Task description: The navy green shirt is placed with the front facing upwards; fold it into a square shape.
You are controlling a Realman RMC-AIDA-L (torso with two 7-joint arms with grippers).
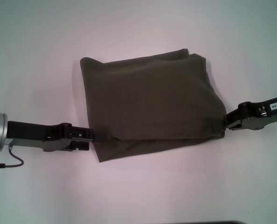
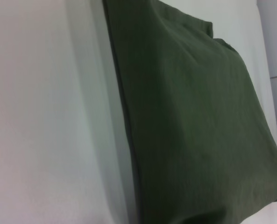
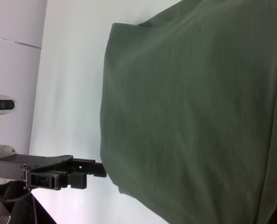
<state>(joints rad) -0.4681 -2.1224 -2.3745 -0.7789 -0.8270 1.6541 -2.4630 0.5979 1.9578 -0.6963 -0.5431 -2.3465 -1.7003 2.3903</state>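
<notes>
I've got the white table filling my head view, and sitting on it just above centre is the navy green shirt, folded into a rough, slightly skewed rectangle with its plain olive side up. No lettering or collar shows on this face. The top layer stops short of the near edge, so a strip of the lower layer peeks out along the 6 o'clock side, running toward the corner at about 7 o'clock. From the left wrist camera the shirt fills less than half of the frame, its hemmed edge running along the bare table. Over at 8 o'clock of the cloth, my left gripper comes in low and level, its tip right at the shirt's left edge near the lower corner; its fingers are well apart, with no fabric pinched. The right wrist camera shows that same left gripper with its dark tip against the shirt's edge. At 4 o'clock, my right gripper meets the right-hand corner, and its fingers look closed onto the fabric there.
</notes>
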